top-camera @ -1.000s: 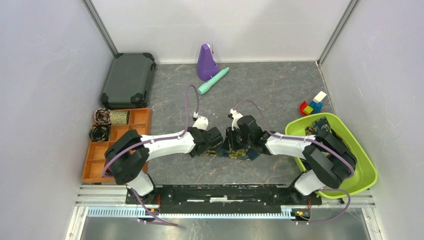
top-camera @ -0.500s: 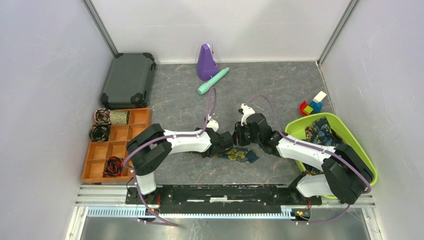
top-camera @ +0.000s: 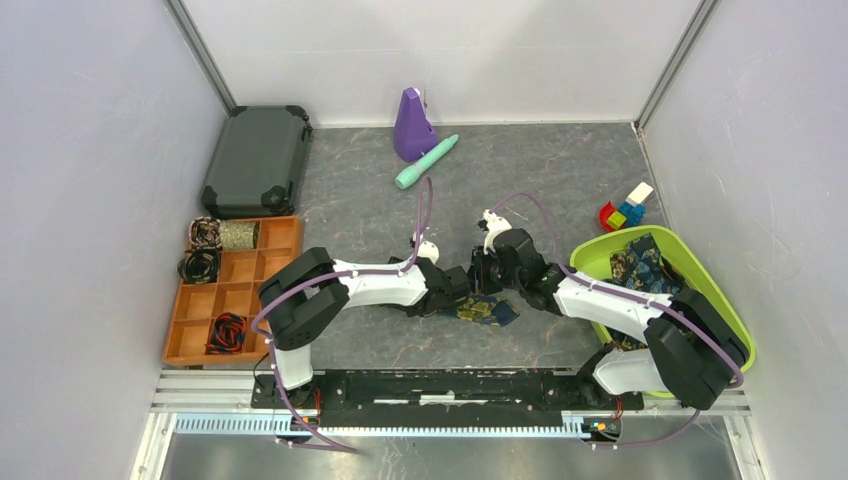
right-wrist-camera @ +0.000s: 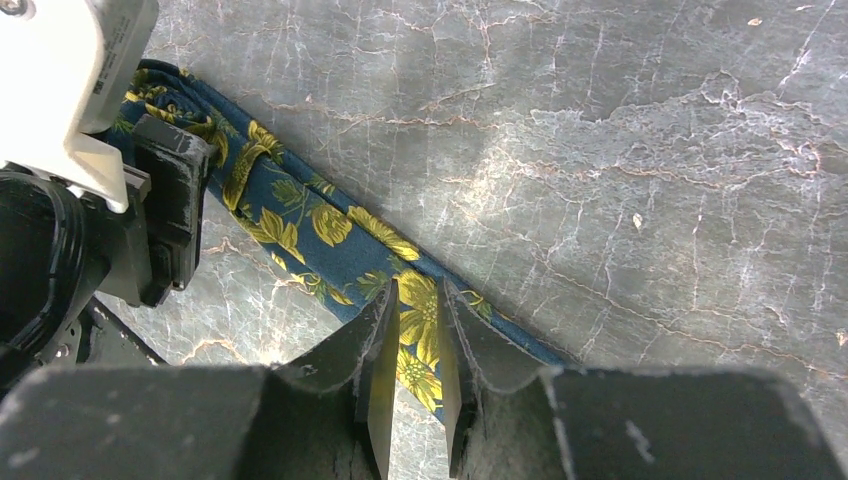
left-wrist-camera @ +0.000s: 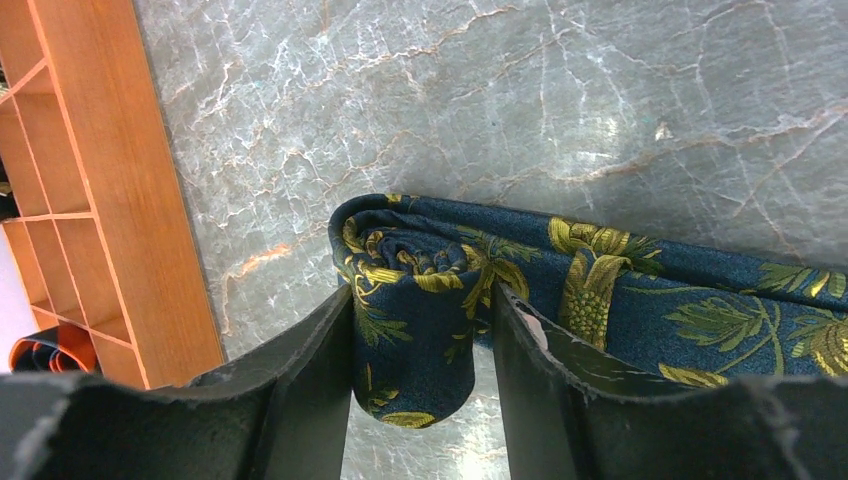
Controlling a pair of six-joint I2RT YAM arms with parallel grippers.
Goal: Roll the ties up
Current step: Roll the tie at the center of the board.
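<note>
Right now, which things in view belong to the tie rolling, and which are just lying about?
Job: navy floral tie, rolled ties, orange tray, green bin, ties in the bin.
Lying about: black case, purple cone-shaped object, teal pen-like cylinder, toy blocks.

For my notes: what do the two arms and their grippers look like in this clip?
The left arm and right arm match: white links between bulky black joints, a thin purple cable looping along each. The left gripper and right gripper each have two flat black fingers.
</note>
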